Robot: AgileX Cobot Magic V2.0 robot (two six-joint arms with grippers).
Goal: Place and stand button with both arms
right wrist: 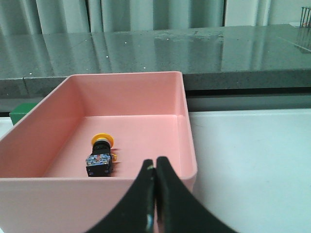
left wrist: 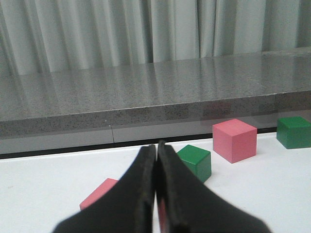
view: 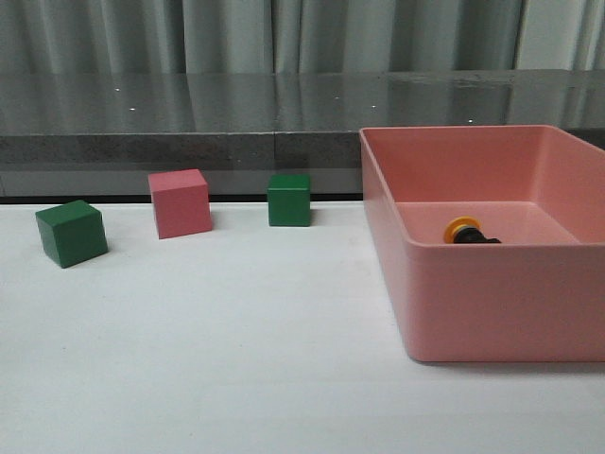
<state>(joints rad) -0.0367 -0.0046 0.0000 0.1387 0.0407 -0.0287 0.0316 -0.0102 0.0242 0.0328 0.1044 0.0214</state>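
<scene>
The button [view: 470,232] lies on its side inside the pink bin [view: 492,303], its yellow cap toward the far wall; it also shows in the right wrist view [right wrist: 100,154], with its clear bluish base toward the near wall. My right gripper [right wrist: 155,164] is shut and empty, just in front of the bin's near wall [right wrist: 73,194]. My left gripper [left wrist: 156,148] is shut and empty, above the white table near the cubes. Neither arm shows in the front view.
Two green cubes [view: 71,233] [view: 288,200] and a pink cube [view: 180,202] stand on the white table at the left. The left wrist view shows one more pink cube [left wrist: 99,192] beside the fingers. A grey counter ledge [view: 189,142] and curtains run along the back.
</scene>
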